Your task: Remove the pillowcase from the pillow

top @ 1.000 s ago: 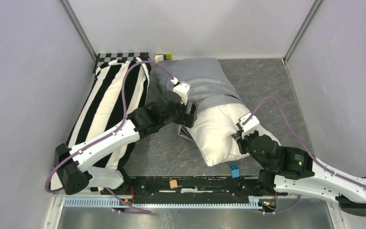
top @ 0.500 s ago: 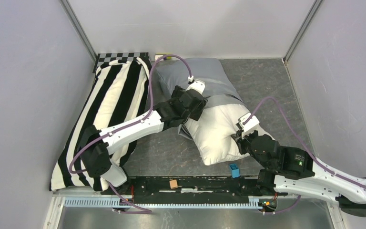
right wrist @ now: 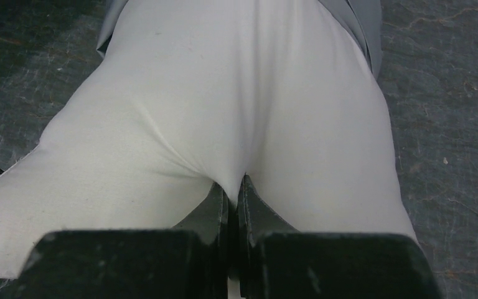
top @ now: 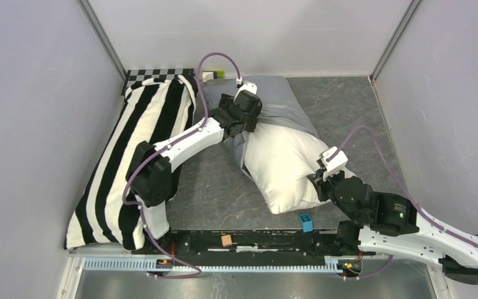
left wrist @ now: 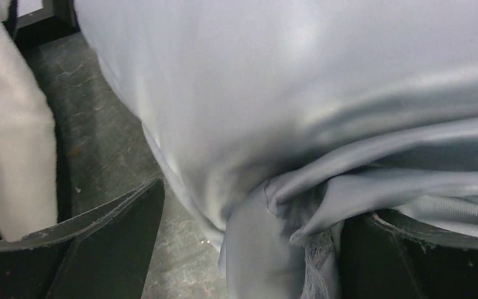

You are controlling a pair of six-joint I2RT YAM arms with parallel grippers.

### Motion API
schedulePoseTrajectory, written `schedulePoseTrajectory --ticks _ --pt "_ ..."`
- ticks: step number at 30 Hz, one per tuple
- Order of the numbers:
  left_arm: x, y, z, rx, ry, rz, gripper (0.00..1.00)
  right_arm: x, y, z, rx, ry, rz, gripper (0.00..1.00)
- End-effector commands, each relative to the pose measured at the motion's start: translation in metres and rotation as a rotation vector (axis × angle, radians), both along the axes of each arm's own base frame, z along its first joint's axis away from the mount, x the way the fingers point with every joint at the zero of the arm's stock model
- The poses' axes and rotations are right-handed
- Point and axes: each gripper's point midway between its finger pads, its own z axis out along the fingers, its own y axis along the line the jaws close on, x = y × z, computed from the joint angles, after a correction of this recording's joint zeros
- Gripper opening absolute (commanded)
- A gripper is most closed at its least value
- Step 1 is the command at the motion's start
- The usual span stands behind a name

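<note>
The light blue-grey pillowcase (top: 277, 103) covers the far end of the white pillow (top: 283, 165), with its hem bunched across the middle. My left gripper (top: 244, 122) is pressed into the bunched hem at the pillow's left side. In the left wrist view the gripper (left wrist: 264, 199) is open, with folds of pillowcase (left wrist: 299, 93) between the spread fingers (left wrist: 112, 243). My right gripper (top: 321, 184) is shut on the near end of the pillow. In the right wrist view the gripper (right wrist: 233, 182) pinches a fold of the white pillow (right wrist: 243, 93).
A long black-and-white striped pillow (top: 131, 149) lies along the left, and it shows in the left wrist view (left wrist: 12, 156). A checkerboard (top: 159, 75) and a small yellow-green item (top: 215, 75) sit at the back. A blue block (top: 305, 222) and an orange block (top: 226, 240) sit on the near rail.
My left arm has swung away and toward the back. More of the white pillow is bare. My right gripper has held its grip and shifted slightly right.
</note>
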Motion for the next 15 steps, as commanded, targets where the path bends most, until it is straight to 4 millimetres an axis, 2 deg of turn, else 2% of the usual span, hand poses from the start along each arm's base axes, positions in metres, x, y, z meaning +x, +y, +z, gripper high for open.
schedulePoseTrajectory --ticks 1,6,8,11,12,13,15 --pt "0.039 0.048 -0.028 0.041 0.036 0.153 0.97 0.003 -0.028 0.043 0.102 -0.058 -0.097 0.0" --pt "0.056 0.083 -0.053 0.039 0.169 0.271 0.96 0.002 -0.04 0.052 0.097 -0.068 -0.122 0.0" --pt "0.056 0.081 -0.054 0.034 0.192 0.256 0.94 0.001 -0.035 0.051 0.09 -0.062 -0.093 0.0" --pt "0.053 0.064 -0.052 -0.048 0.185 0.17 0.88 -0.004 -0.019 0.044 0.047 -0.047 -0.007 0.0" --pt "0.049 0.056 -0.048 -0.083 0.177 0.128 0.86 -0.006 -0.011 0.04 0.026 -0.04 0.041 0.08" --pt "0.045 0.05 -0.042 -0.113 0.163 0.092 0.83 -0.008 -0.004 0.037 0.014 -0.034 0.076 0.29" --pt "0.033 0.034 -0.031 -0.151 0.139 0.01 0.82 -0.011 0.009 0.036 0.009 -0.027 0.131 0.63"
